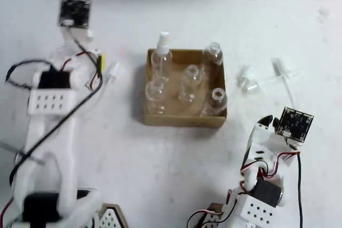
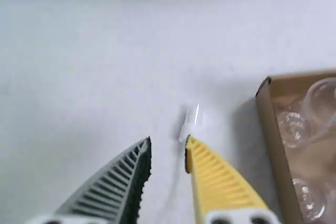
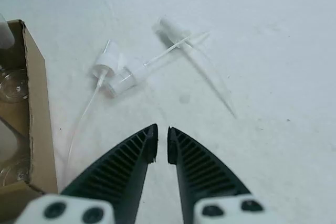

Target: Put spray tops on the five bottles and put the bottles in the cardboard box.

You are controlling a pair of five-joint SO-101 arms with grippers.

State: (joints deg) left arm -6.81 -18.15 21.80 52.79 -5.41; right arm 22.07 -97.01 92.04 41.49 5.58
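The left gripper (image 2: 168,148) is held released, its grey and yellow fingers spread with a clear gap and nothing between them. One loose spray top (image 2: 190,121) is seen lying on the table (image 1: 160,174), just beyond the yellow fingertip. It is apart from the cardboard box (image 2: 268,124), whose near corner is found to one side.

The right gripper (image 3: 162,136) is drawn almost closed, only a slit left between its black fingers, and nothing is grasped. Ahead of it, three more spray tops are counted on the table, each with a thin dip tube. Two (image 3: 107,57) (image 3: 126,80) lie touching near the box wall, and the third (image 3: 169,27) is placed a little farther out, with the tubes crossing.

In the high view the box (image 1: 184,119) is set between the two arms. Five clear bottles are held in it, all upright. One bottle (image 1: 161,60), at a far corner, is fitted with a white spray top. The other four (image 1: 212,54) (image 1: 191,78) (image 1: 155,93) (image 1: 215,100) are left open-necked.
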